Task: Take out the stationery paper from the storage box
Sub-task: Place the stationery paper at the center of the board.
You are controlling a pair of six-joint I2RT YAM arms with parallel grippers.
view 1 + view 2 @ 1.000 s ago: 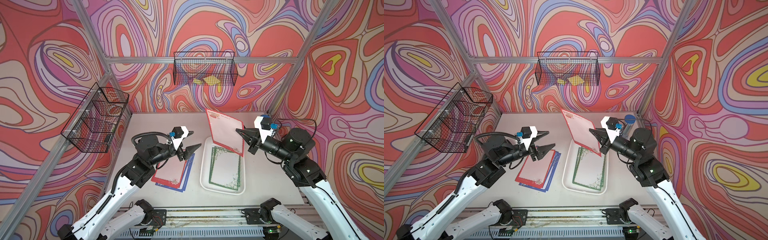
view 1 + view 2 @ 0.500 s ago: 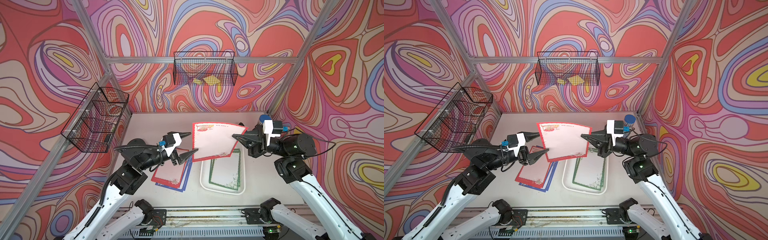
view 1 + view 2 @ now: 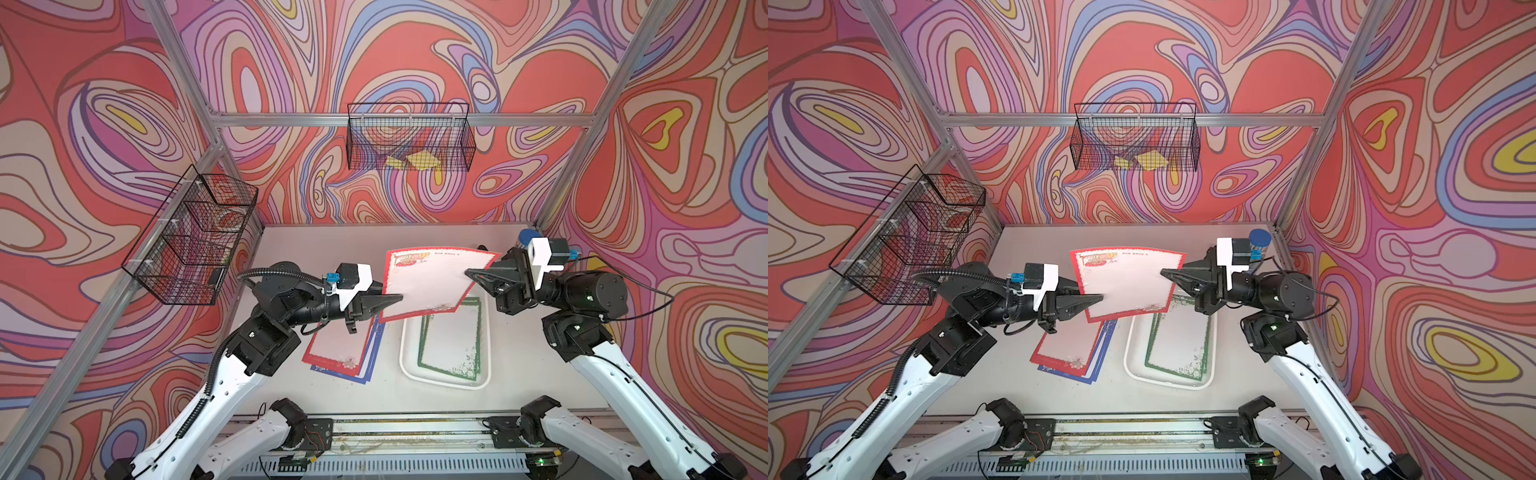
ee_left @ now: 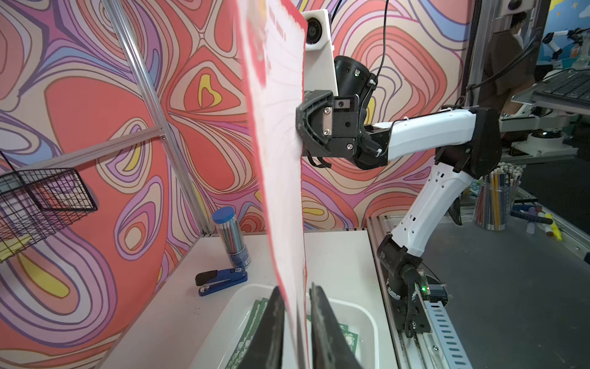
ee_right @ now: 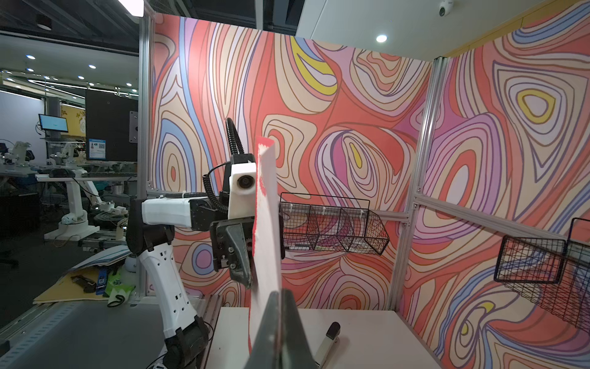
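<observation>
Stationery paper point(image 3: 432, 282), a red-bordered sheet, hangs in the air above the storage box point(image 3: 444, 381) and the desk point(image 3: 316, 249). The right tool point(image 3: 469, 273) is pressed together, pinching one edge. The left tool point(image 3: 397, 297) has its jaws narrowly flanking the opposite edge; whether they grip it cannot be told.

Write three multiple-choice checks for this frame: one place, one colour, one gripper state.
1. Where is the red-bordered sheet? A) flat on the table B) in the air between both grippers C) in a wire basket
2. Border colour of the top sheet in the storage box? A) green B) blue C) yellow
3. The right gripper is: A) wide open B) shut on the red-bordered sheet C) shut on a stapler

B: the right gripper pinches one edge and the left gripper's jaws flank the opposite edge.
A: green edging shows in both top views.
B: its fingers meet on the sheet's edge.
</observation>
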